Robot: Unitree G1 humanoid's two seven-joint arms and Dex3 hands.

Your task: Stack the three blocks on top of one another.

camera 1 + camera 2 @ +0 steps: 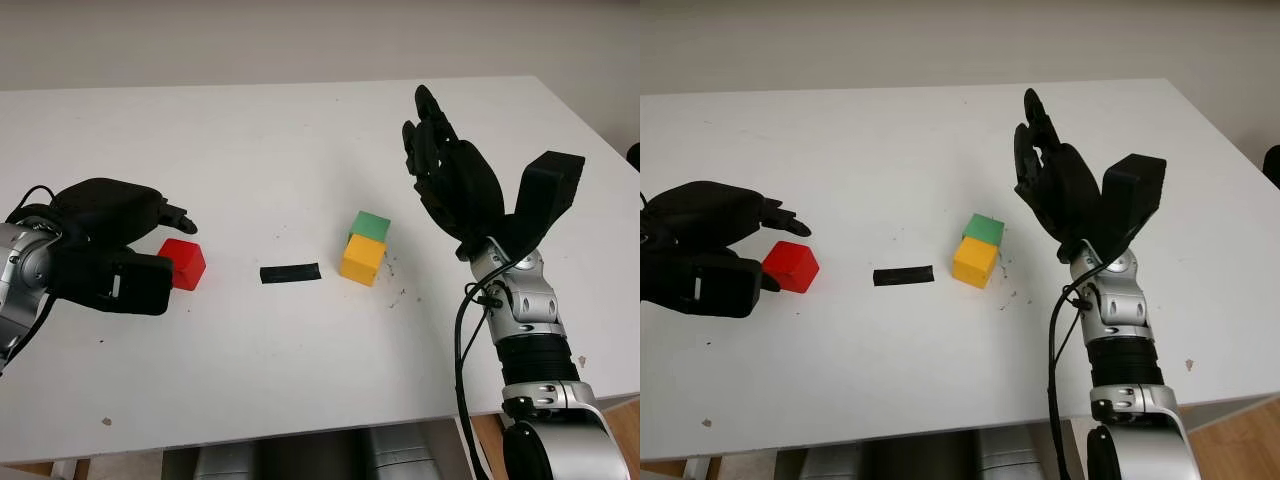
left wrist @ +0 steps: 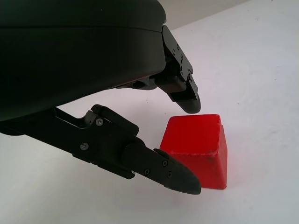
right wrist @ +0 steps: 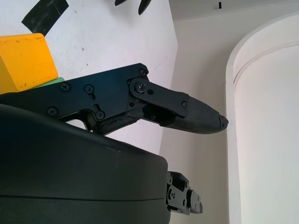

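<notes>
The left hand [image 1: 110,255] brackets the red block [image 1: 183,264] on the white table [image 1: 280,150], fingers not yet pinching; the right hand [image 1: 450,180] hovers open beside the green block [image 1: 370,225], which sits behind the yellow block [image 1: 362,259]

left hand [image 1: 120,250] low at the table's left, open; right hand [image 1: 455,175] raised, open.

- Matte black three-finger right hand [image 1: 455,175]: segmented plastic fingers, small screws at the joints.
- Silver ribbed metal right forearm [image 1: 525,320] with black collar and looped black cable [image 1: 462,350].
- Matte black left hand [image 1: 115,250]: smooth rounded shell.
</notes>
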